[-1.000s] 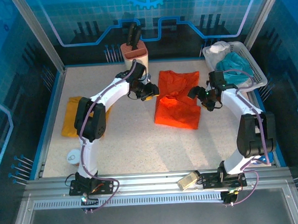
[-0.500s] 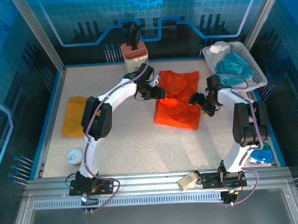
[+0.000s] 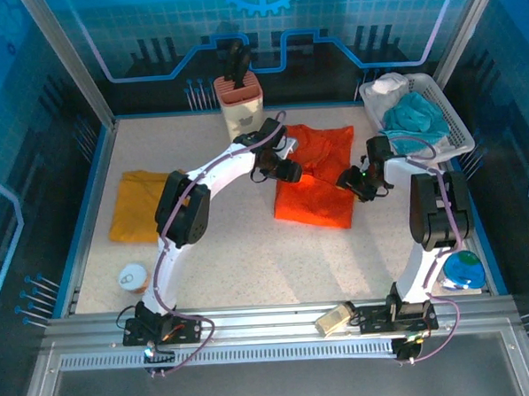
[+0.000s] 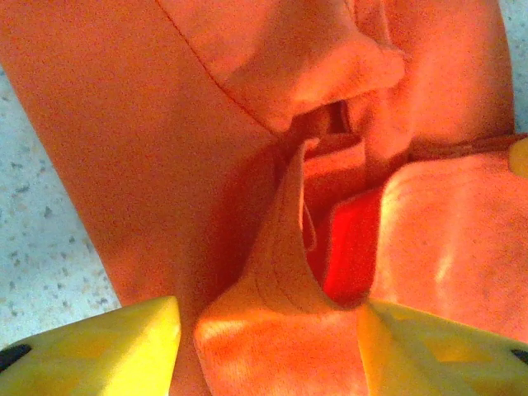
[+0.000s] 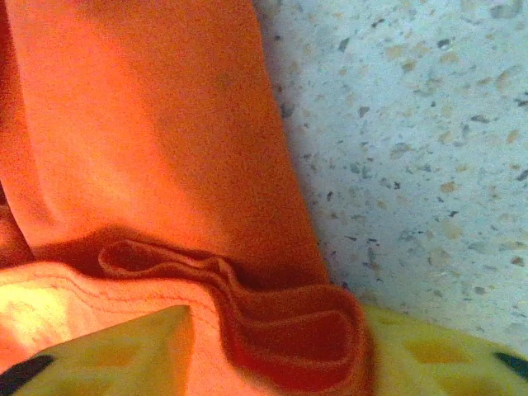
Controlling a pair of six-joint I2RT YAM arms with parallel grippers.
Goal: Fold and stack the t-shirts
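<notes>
- While it lies flat at far left, mustard yellow t-shirt (image 3: 139,206): thin, limp, light.
- left gripper (image 3: 289,170): closing on a raised fold of orange t-shirt (image 3: 313,197).
- orange t-shirt: centre, part-folded; soft, prone to slump, probably best taken by hems or corners.
- right gripper (image 3: 351,180): closing on its rolled right edge.

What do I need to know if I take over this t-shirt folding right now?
Left gripper: closing on a raised ridge of the orange t-shirt, at its left side.
Right gripper: the orange t-shirt's right edge is bunched between its jaws; not clamped yet.
Mustard yellow t-shirt: flat at far left, looks folded.
Done: orange partly folded.
Left: finish that fold, then stack the two.
</notes>
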